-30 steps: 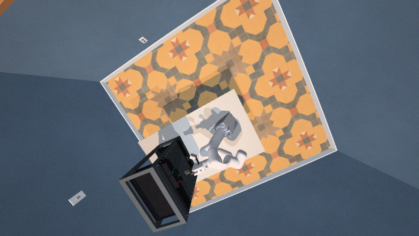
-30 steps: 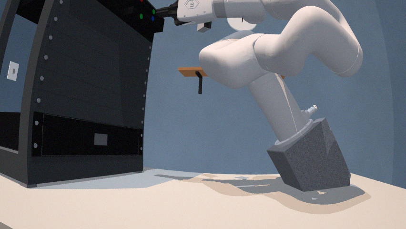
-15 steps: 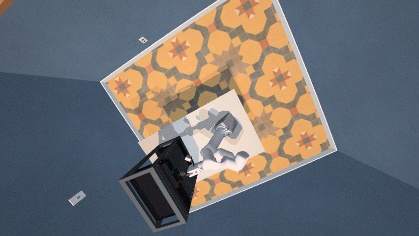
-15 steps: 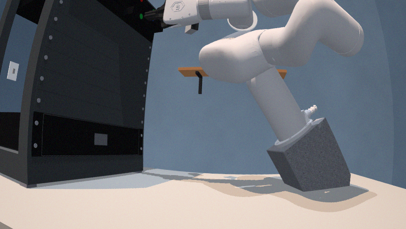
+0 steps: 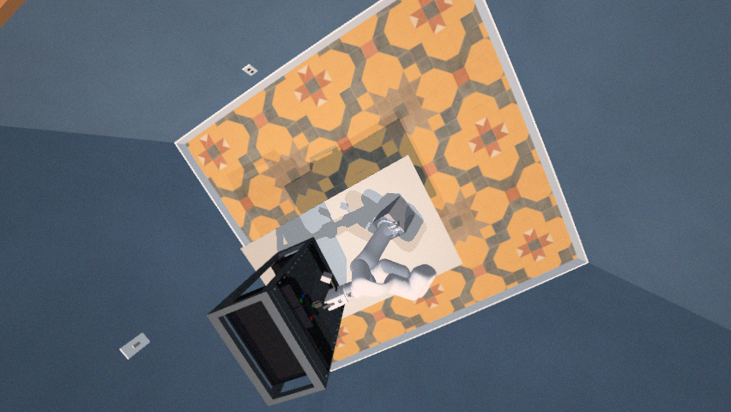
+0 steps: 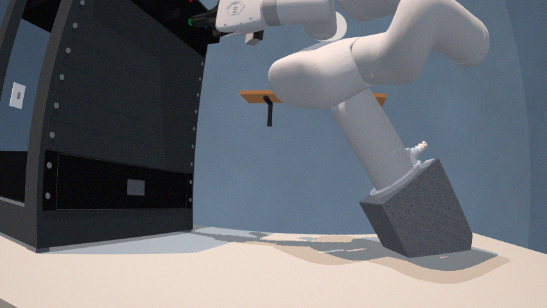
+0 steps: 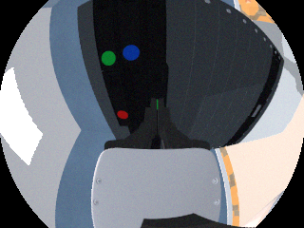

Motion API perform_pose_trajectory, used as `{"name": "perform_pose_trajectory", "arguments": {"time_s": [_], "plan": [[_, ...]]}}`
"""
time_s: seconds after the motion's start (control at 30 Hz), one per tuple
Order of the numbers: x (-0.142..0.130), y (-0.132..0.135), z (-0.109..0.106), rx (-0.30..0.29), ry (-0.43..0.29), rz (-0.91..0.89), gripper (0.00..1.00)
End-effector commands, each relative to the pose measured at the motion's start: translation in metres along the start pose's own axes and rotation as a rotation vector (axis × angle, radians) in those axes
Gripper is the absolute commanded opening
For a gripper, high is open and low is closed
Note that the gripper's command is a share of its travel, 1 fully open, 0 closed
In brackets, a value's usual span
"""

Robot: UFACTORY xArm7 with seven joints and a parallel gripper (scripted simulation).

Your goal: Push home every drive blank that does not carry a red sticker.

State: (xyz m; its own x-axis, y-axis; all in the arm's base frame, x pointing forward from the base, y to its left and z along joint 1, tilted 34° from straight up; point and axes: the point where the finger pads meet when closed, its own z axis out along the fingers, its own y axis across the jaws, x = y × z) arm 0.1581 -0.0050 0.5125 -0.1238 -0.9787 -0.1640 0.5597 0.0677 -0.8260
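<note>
The black rack (image 5: 275, 317) stands at the mat's near corner, and the storage chassis sits high in its front (image 6: 180, 15). In the wrist view I see a green sticker (image 7: 108, 57), a blue sticker (image 7: 131, 52) and a red sticker (image 7: 123, 114) on drive blanks. A second green sticker (image 7: 156, 104) shows as a sliver right at my fingertips. My gripper (image 7: 157, 105) is shut and empty, with its tips against or just short of that green-sticker blank. From the side, the gripper (image 6: 199, 20) points level into the chassis front, beside a green sticker (image 6: 190, 22).
The arm's grey base block (image 6: 416, 208) stands on the beige mat to the right of the rack. A wooden wall shelf (image 6: 264, 96) hangs behind the arm. Blank panels (image 6: 118, 114) fill the rack's lower front.
</note>
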Motion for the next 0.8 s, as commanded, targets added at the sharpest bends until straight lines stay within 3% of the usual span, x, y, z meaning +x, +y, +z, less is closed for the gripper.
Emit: {"name": "perform_pose_trajectory", "arguments": {"time_s": [0.0,0.77], "plan": [[-0.0001,-0.0011,0.0,0.002,0.0,0.0,0.0],[-0.0006,-0.0013,0.01,0.002,0.0,0.0,0.0]]}}
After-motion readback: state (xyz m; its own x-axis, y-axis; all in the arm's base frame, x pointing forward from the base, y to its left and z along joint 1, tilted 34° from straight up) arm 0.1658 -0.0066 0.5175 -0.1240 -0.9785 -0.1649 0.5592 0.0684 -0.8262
